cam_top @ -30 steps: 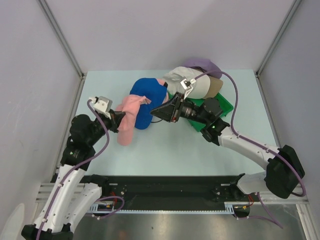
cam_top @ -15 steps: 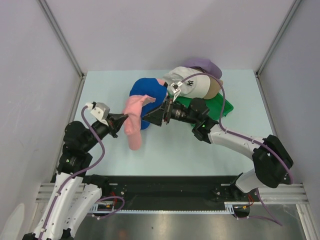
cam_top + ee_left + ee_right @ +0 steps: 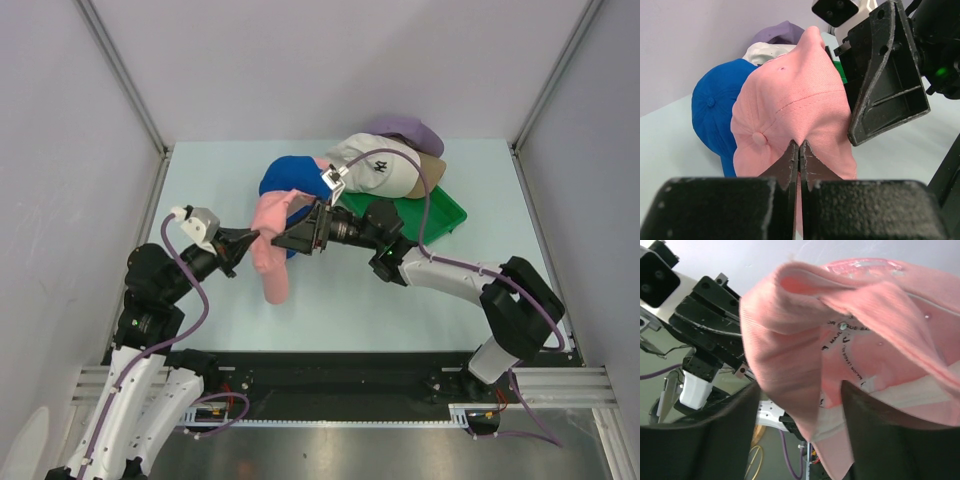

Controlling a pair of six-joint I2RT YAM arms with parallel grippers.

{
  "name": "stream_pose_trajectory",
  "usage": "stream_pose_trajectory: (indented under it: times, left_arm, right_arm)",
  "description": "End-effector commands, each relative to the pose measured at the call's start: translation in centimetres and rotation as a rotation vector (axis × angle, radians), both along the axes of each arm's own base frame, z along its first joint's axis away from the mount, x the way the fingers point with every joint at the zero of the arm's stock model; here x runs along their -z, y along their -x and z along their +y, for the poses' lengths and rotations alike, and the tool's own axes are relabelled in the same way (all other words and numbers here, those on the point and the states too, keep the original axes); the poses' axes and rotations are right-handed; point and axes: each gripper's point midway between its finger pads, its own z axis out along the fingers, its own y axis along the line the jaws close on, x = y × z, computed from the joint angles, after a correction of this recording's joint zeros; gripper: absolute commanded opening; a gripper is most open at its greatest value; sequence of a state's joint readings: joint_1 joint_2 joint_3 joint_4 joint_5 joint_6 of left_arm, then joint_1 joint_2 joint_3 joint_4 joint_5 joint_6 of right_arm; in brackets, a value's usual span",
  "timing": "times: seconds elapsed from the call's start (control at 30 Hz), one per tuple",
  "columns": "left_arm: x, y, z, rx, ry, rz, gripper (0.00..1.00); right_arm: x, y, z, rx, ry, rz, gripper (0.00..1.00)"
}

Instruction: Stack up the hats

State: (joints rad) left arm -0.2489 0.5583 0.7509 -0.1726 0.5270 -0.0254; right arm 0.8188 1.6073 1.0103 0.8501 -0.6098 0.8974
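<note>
My left gripper (image 3: pixel 250 241) is shut on the crown of the pink hat (image 3: pixel 270 250) and holds it up off the table; the pinch shows in the left wrist view (image 3: pixel 800 148). My right gripper (image 3: pixel 288 240) is open, its jaws on either side of the pink hat's rim (image 3: pixel 805 365), the hat's inside facing it. The blue hat (image 3: pixel 297 176) lies behind the pink one, also seen in the left wrist view (image 3: pixel 710 112). The white hat (image 3: pixel 375 165) sits over the tan hat (image 3: pixel 433 173), with the lavender hat (image 3: pixel 406 130) behind them.
A green tray (image 3: pixel 432 212) lies under the white and tan hats at the right, behind my right arm. Grey walls close off the table on the left, back and right.
My right gripper has moved left up to the pink hat, its jaws now around the rim. My left gripper still holds the pink hat in about the same place.
</note>
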Motion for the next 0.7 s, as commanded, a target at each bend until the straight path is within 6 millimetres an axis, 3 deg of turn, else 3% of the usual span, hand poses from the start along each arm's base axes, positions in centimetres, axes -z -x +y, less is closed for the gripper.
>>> stream_pose_trajectory:
  times: [0.0, 0.3, 0.67]
  left_arm:
    - [-1.3, -0.4, 0.5, -0.029, 0.003, -0.06, 0.0]
    - [-0.7, -1.0, 0.8, -0.06, -0.007, -0.04, 0.0]
    - [-0.5, -0.7, 0.2, -0.02, -0.004, -0.038, 0.0]
  right_arm:
    - [-4.8, 1.2, -1.1, 0.005, -0.113, -0.103, 0.62]
    - [-7.1, 0.9, -3.2, 0.113, -0.144, -0.155, 0.59]
    - [-7.0, 1.2, -2.7, 0.067, -0.197, -0.121, 0.48]
